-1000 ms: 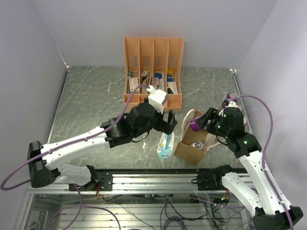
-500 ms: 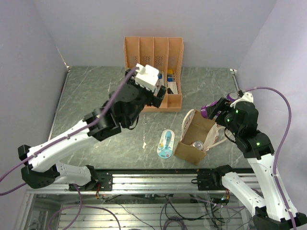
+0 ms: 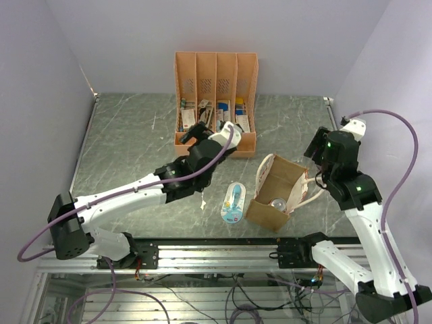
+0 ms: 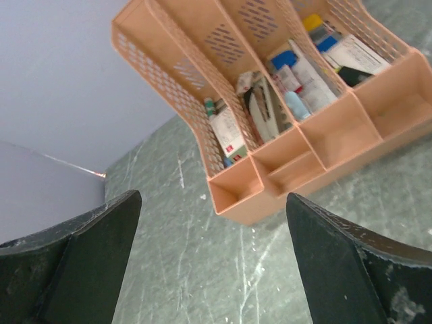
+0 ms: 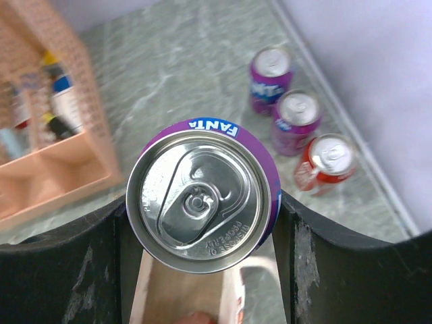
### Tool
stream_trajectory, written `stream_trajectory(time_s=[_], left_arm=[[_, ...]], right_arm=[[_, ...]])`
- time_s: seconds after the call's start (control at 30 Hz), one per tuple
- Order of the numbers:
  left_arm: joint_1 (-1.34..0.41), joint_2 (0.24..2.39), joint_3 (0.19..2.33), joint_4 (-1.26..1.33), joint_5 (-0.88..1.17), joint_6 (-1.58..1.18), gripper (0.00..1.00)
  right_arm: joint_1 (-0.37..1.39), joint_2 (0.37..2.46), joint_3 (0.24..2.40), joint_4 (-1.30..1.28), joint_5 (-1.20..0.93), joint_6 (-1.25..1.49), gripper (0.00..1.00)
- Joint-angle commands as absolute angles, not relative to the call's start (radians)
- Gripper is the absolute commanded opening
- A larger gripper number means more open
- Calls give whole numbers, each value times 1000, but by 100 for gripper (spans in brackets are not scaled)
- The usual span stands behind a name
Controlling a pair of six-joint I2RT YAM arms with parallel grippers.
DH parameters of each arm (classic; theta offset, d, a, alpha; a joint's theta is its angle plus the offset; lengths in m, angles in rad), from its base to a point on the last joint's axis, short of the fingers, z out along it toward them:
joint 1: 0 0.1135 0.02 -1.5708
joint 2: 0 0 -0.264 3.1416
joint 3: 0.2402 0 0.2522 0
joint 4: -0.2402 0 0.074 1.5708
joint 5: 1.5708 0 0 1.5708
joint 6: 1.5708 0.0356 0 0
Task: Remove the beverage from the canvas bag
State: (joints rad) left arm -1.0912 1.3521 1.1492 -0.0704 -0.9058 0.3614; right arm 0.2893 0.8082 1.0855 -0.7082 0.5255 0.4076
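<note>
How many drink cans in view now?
5: one Fanta can in the right end effector, two purple cans and a red can by the wall, one in the canvas bag. More may be hidden.

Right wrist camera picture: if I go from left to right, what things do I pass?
Orange desk organizer → purple Fanta can held between the fingers → far purple can → nearer purple can → red can.

We're in a robotics lab test cell, we see plain lavender walls (image 3: 202,34) boxing in a marbled grey-green tabletop (image 3: 128,135), two white robot arms (image 3: 121,199) bolted to an aluminium rail (image 3: 216,253) at its near edge, loose cables (image 3: 236,297) tangling beneath
</note>
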Motion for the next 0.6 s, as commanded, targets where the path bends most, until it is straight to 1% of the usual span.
stream_trajectory(time_s=[0.0,0.07,0.13,0.33,0.43,0.57], left_arm=[[-1014,1309,1151,0,-885,345,99],[-957,1320,1146,2,-863,329,99],[-910,1335,1157,-12,-840,299,99],[-850,1368,1171,-37,-796,258,99],[-843,1376,1173,-41,-780,255,99],[-837,1386,1172,-39,-780,255,99]], right_arm=[[293,844,1104,-580,877,347,0],[292,858,1046,-559,1055,414,0],[282,869,1008,-567,1104,473,0],[184,891,964,-742,1048,752,0],[119,887,924,-781,987,851,0],[47,868,869,-839,954,973,0]])
